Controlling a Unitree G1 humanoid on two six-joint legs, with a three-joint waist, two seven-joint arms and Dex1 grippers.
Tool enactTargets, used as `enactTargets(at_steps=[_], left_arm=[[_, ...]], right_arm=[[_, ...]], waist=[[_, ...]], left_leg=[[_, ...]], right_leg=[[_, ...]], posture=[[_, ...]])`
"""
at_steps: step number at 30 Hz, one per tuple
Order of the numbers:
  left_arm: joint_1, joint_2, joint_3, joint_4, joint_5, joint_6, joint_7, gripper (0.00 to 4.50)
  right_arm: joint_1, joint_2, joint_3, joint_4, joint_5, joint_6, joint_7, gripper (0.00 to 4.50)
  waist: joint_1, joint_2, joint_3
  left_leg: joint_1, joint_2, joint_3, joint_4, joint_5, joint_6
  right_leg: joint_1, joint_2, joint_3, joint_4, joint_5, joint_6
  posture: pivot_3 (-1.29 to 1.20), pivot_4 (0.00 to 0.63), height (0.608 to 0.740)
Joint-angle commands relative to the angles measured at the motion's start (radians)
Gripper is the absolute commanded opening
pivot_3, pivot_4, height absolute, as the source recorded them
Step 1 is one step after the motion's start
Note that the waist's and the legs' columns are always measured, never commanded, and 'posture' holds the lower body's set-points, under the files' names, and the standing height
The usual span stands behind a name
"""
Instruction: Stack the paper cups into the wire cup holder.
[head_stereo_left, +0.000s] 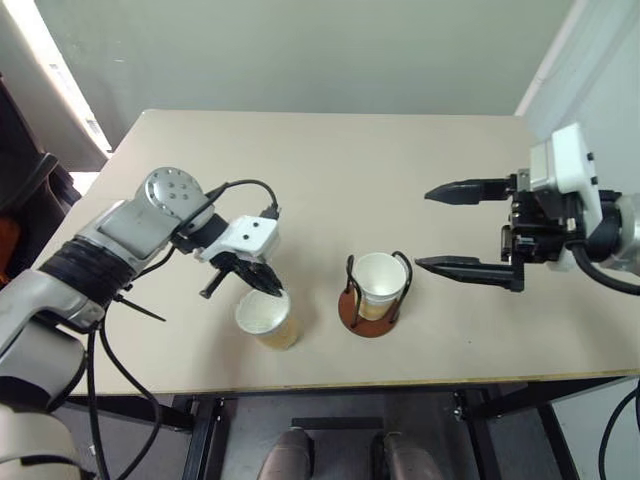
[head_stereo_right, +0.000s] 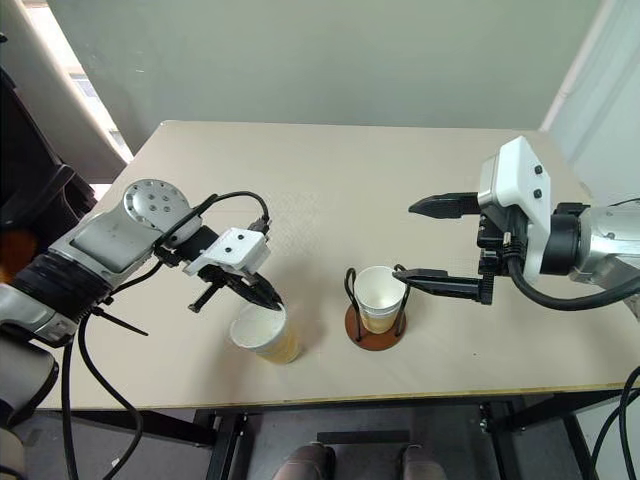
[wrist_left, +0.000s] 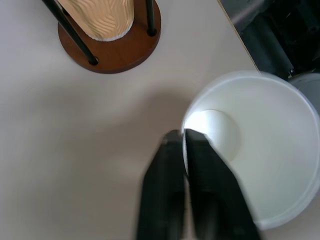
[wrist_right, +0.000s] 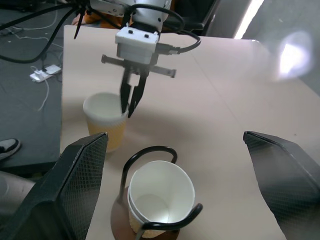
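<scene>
From the head view, the left gripper (head_stereo_left: 268, 287) is pinched on the rim of a loose paper cup (head_stereo_left: 267, 320) standing near the table's (head_stereo_left: 320, 170) front edge, just left of the wire cup holder (head_stereo_left: 375, 295), which already carries a nested cup (head_stereo_left: 379, 282). The right gripper (head_stereo_left: 450, 228) hangs spread wide and empty beside the holder.

Left wrist view: the fingers (wrist_left: 200, 190) are pressed together on the cup wall (wrist_left: 260, 150), one inside, one outside.

Right wrist view: the open fingers (wrist_right: 80, 175) frame the holder (wrist_right: 150, 200), with the loose cup beyond.

This looks like the pickup step; next it calls for lifting that cup clear, carrying it over the holder and lowering it squarely into the seated cup without snagging the wires.
</scene>
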Motion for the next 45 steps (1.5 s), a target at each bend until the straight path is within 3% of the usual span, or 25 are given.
enactTargets(at_steps=[1, 5, 10, 15, 17, 25, 37, 45], left_arm=[[-0.041, 0.022, -0.002, -0.021, -0.033, -0.018, -0.041, 0.01], [-0.119, 0.022, -0.030, 0.022, -0.080, -0.026, -0.041, 0.01], [-0.300, -0.027, -0.104, 0.163, -0.138, -0.079, -0.041, 0.01], [-0.529, -0.139, -0.162, 0.284, -0.313, -0.054, -0.041, 0.01], [-0.609, -0.192, -0.193, 0.322, -0.376, -0.039, -0.041, 0.01], [-0.751, -0.406, -0.251, 0.505, -0.436, -0.071, -0.041, 0.01], [-0.752, -0.483, -0.411, 0.440, -0.493, -0.111, -0.041, 0.01], [-0.750, -0.543, -0.480, 0.425, -0.483, -0.142, -0.041, 0.01]], right_arm=[[-0.012, -0.020, -0.070, -0.005, 0.056, -0.007, 0.053, 4.50], [0.089, -0.064, -0.245, 0.017, 0.157, 0.004, 0.180, 4.50], [0.351, -0.087, -0.510, 0.067, 0.062, 0.003, 0.249, 4.50], [0.538, -0.061, -0.703, 0.044, 0.040, 0.007, 0.264, 4.50], [0.567, -0.072, -0.742, 0.036, 0.043, 0.009, 0.272, 4.50], [0.694, -0.096, -0.947, 0.075, 0.015, 0.045, 0.358, 4.50], [0.753, -0.072, -0.989, -0.008, 0.060, 0.075, 0.313, 4.50], [0.780, -0.065, -0.976, -0.008, 0.042, 0.049, 0.324, 4.50]], waist=[[0.001, 0.000, 0.000], [0.012, 0.000, 0.000], [0.028, -0.001, 0.000], [0.031, 0.000, 0.000], [0.031, 0.000, 0.001], [0.031, 0.003, 0.002], [0.040, 0.003, 0.002], [0.043, 0.003, 0.002]], left_leg=[[0.000, 0.000, 0.000, 0.000, 0.000, 0.000], [-0.003, 0.000, 0.000, 0.000, 0.000, 0.000], [-0.008, -0.003, -0.002, 0.002, 0.000, -0.001], [-0.010, -0.006, 0.000, 0.003, -0.002, 0.004], [-0.013, -0.006, -0.001, 0.004, -0.003, 0.004], [-0.012, -0.011, 0.006, 0.006, -0.005, 0.007], [-0.013, -0.022, 0.018, 0.021, -0.015, 0.018], [-0.011, -0.023, 0.019, 0.024, -0.017, 0.021]], right_leg=[[0.000, 0.000, 0.000, 0.000, 0.000, 0.000], [-0.002, 0.000, 0.000, 0.000, 0.000, 0.000], [-0.002, -0.001, -0.001, -0.002, -0.005, -0.007], [-0.004, -0.004, 0.000, -0.003, -0.005, -0.004], [-0.004, -0.005, 0.001, -0.004, 0.000, 0.006], [0.000, -0.009, 0.006, -0.010, -0.003, 0.020], [0.005, -0.017, 0.014, -0.010, -0.011, 0.039], [0.010, -0.018, 0.018, -0.016, -0.009, 0.043]], posture=[[0.00, 0.150, 0.740], [0.00, 0.150, 0.740], [0.00, 0.150, 0.740], [0.00, 0.150, 0.740], [0.00, 0.150, 0.740], [0.00, 0.150, 0.740], [0.00, 0.150, 0.740], [0.00, 0.150, 0.740]])
